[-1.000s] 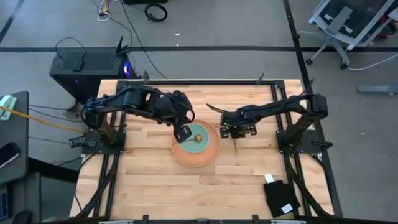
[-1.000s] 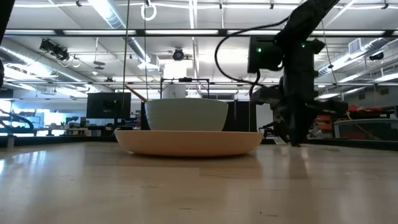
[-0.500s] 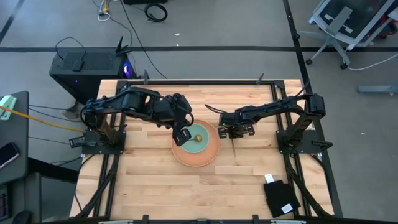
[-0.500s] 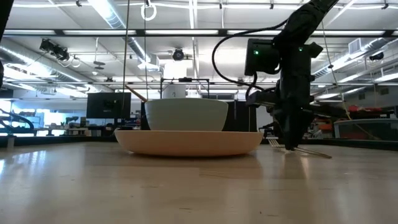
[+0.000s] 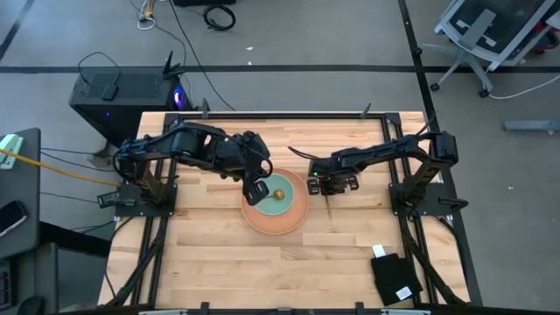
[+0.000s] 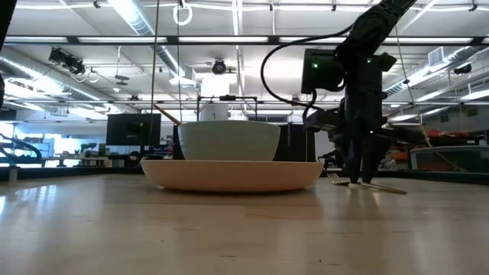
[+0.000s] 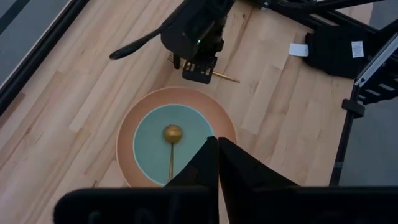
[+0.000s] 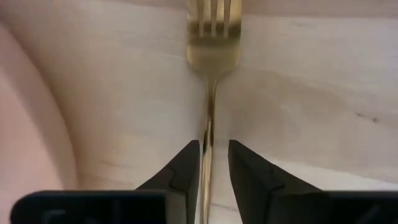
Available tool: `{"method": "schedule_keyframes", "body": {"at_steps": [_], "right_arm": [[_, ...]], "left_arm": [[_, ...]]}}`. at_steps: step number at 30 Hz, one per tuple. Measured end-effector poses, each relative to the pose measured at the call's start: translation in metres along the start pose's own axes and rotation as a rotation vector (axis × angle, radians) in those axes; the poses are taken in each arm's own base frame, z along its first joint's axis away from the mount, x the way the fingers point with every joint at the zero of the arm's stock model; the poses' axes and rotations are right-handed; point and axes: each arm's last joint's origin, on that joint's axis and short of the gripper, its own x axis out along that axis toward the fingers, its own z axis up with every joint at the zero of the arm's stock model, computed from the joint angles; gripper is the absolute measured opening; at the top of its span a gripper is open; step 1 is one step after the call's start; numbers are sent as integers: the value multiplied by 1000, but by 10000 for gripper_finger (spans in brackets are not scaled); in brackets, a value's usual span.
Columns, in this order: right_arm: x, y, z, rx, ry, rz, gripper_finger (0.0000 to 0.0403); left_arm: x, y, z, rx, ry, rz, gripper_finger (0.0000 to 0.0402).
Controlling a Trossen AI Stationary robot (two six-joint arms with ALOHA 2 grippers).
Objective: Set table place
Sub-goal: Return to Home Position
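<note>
Gold fork point(image 8: 213, 43) lies flat on the bench point(image 5: 219, 262), just right of the orange plate point(image 5: 280, 229), handle toward the near edge. Right pincer point(image 8: 213, 147) straddles it, released. Left pincer point(image 5: 256, 190) hovers clenched over the plate.

The plate point(image 5: 276, 227) lies near the middle of the table point(image 5: 201, 262), with the bowl point(image 5: 282, 205) on it and the spoon point(image 5: 279, 194) in the bowl. The fork point(image 8: 213, 50) lies just right of the plate (not touching its rim), under the right gripper point(image 5: 330, 187). The pouch point(image 5: 394, 278) lies near the front right corner.
</note>
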Motion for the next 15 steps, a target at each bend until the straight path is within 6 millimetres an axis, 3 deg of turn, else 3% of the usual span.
{"method": "schedule_keyframes", "body": {"at_steps": [4,9,15], "right_arm": [[-16,-3,-1,-22,-23,32,66],[-54,-13,-5,-45,-171,86,8],[-111,-28,-16,-251,-400,264,6]], "left_arm": [[-3,1,0,-1,-7,-3,6],[-15,5,-1,4,-30,-9,9],[-40,15,-5,48,-110,18,7]]}}
